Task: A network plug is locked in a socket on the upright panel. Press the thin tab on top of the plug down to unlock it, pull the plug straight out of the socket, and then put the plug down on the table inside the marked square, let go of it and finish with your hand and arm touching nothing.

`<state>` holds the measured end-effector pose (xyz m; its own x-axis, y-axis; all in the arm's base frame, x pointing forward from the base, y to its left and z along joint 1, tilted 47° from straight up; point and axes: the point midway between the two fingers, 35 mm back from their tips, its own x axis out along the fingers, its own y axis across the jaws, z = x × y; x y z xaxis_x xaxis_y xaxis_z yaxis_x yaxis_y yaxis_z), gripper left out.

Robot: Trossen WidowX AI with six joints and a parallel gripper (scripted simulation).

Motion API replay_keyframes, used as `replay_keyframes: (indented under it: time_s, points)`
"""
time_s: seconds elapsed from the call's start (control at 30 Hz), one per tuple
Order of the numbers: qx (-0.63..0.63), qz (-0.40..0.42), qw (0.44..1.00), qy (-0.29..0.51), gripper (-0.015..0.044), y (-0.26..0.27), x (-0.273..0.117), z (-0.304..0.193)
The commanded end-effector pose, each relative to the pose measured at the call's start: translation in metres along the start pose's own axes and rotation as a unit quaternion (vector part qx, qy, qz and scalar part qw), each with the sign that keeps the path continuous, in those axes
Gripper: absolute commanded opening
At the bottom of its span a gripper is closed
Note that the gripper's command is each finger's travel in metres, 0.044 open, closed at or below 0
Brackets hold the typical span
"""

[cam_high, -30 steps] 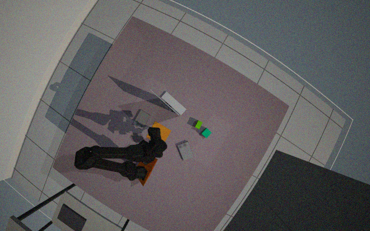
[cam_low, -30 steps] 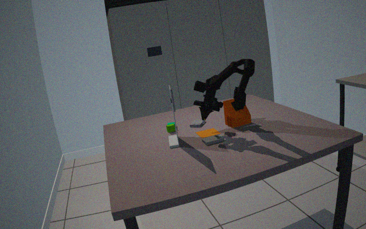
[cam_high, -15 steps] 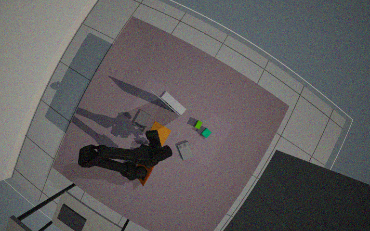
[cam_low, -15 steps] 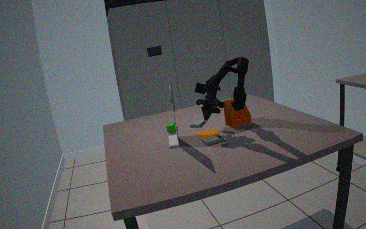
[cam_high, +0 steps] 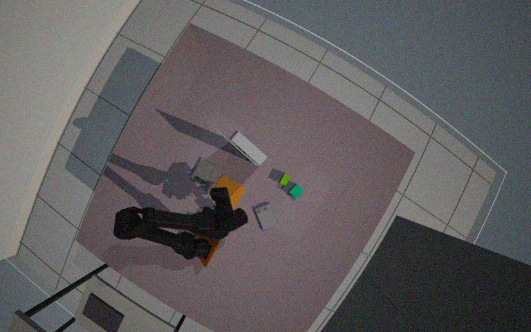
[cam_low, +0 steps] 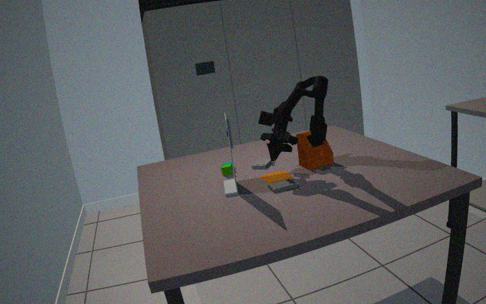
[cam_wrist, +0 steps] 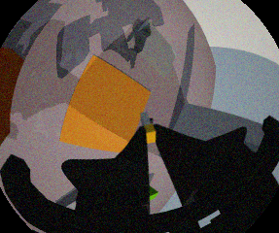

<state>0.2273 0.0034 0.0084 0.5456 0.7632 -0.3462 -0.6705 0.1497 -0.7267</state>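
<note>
Wrist view: fingers nearly closed around the plug (cam_wrist: 151,133).

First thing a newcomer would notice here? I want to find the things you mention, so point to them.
Probably the black arm, bent over the table on its orange base (cam_high: 207,261) (cam_low: 315,156), its gripper (cam_wrist: 149,130) shut on the small plug (cam_wrist: 151,137). Next, the bright orange square (cam_high: 235,192) (cam_low: 276,176) (cam_wrist: 107,104) lying on the table near the upright panel (cam_low: 229,144). Then two small blocks, green (cam_high: 285,178) (cam_low: 226,171) and teal (cam_high: 296,190), off beyond the square.

Plug (cam_wrist: 151,133), yellow w/ grey end, out of socket, held btwn jaws above table.
</note>
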Motion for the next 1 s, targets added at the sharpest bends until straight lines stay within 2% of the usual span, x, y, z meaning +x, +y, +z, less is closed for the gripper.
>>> replay_keyframes:
  time_s: [0.0,0.97]
  points:
    - [0.003,0.000,1.000,-0.003,0.0000,0.003,0.003,0.000]
    - [0.003,0.003,1.000,0.000,0.0000,0.015,0.019,-0.004]
